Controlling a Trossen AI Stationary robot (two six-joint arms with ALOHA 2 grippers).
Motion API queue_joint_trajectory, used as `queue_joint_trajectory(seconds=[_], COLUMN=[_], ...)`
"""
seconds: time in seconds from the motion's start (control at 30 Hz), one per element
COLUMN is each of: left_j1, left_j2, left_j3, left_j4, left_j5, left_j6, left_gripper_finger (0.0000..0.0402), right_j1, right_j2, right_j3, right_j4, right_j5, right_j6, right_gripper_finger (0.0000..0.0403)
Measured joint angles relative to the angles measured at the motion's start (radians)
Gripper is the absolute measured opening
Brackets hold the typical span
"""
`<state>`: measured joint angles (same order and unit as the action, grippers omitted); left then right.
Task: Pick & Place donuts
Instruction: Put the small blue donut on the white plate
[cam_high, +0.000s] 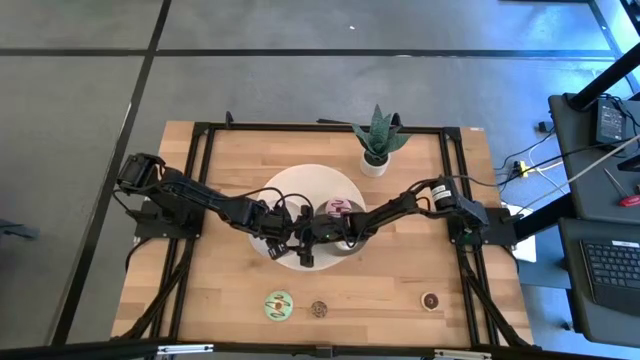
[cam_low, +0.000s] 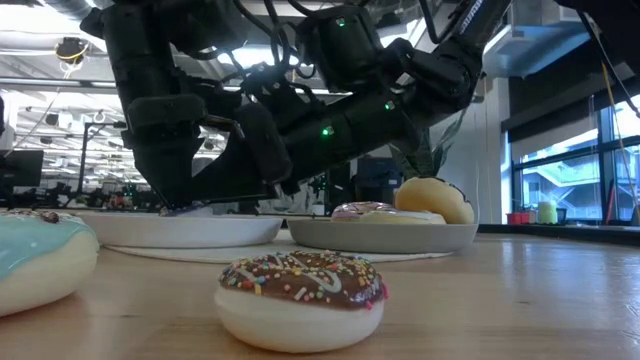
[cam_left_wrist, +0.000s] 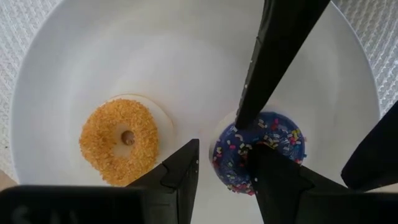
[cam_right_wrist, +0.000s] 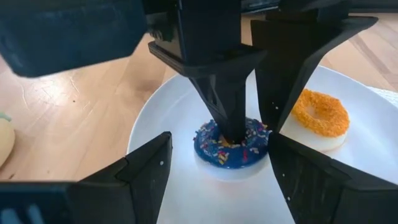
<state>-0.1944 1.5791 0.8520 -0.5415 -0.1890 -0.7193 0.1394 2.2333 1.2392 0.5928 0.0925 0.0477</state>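
Observation:
A blue sprinkled donut (cam_left_wrist: 273, 134) (cam_right_wrist: 211, 152) lies flat on a white plate (cam_left_wrist: 74, 50) next to an orange crumbed donut (cam_left_wrist: 119, 140) (cam_right_wrist: 320, 115). Both arms meet over this plate at the table's middle. My left gripper (cam_left_wrist: 225, 148) is open. One of its fingers is down in the blue donut's hole, and the other is outside, between the two donuts. My right gripper (cam_right_wrist: 219, 135) is open and straddles the same donut. In the high view the arms hide the plate and both donuts. My left gripper comes from above with one finger (cam_right_wrist: 227, 99) in the blue donut's hole (cam_right_wrist: 231, 138) and the other (cam_left_wrist: 183, 171) outside the ring, a little off the icing. Whether the inner finger touches, I cannot tell. The donut lies on the plate. My right gripper has one fingertip (cam_left_wrist: 244, 118) at the donut's outer edge and the other finger stands clear. I cannot tell whether it touches.
A grey plate (cam_low: 380, 237) to the right holds a pink donut (cam_high: 338, 208) and a cream one (cam_low: 435, 200). Both plates sit on a round white mat (cam_high: 310, 185). A green donut (cam_high: 278, 305) and two small chocolate donuts (cam_high: 319, 309) (cam_high: 430, 300) lie near the front edge. A potted plant (cam_high: 378, 140) stands at the far edge.

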Motion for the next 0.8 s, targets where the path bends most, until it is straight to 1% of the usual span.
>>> queue_joint_trajectory(seconds=[0.33, 0.8], left_j1=[0.000, 0.000], left_j2=[0.000, 0.000], left_j3=[0.000, 0.000], left_j4=[0.000, 0.000], left_j5=[0.000, 0.000], left_j6=[0.000, -0.001], left_gripper_finger=[0.0132, 0.0128], right_j1=[0.000, 0.001], right_j2=[0.000, 0.000], right_j3=[0.000, 0.031], right_j4=[-0.059, -0.031], right_j5=[0.000, 0.001], right_j6=[-0.002, -0.005], right_gripper_finger=[0.0266, 0.0266])
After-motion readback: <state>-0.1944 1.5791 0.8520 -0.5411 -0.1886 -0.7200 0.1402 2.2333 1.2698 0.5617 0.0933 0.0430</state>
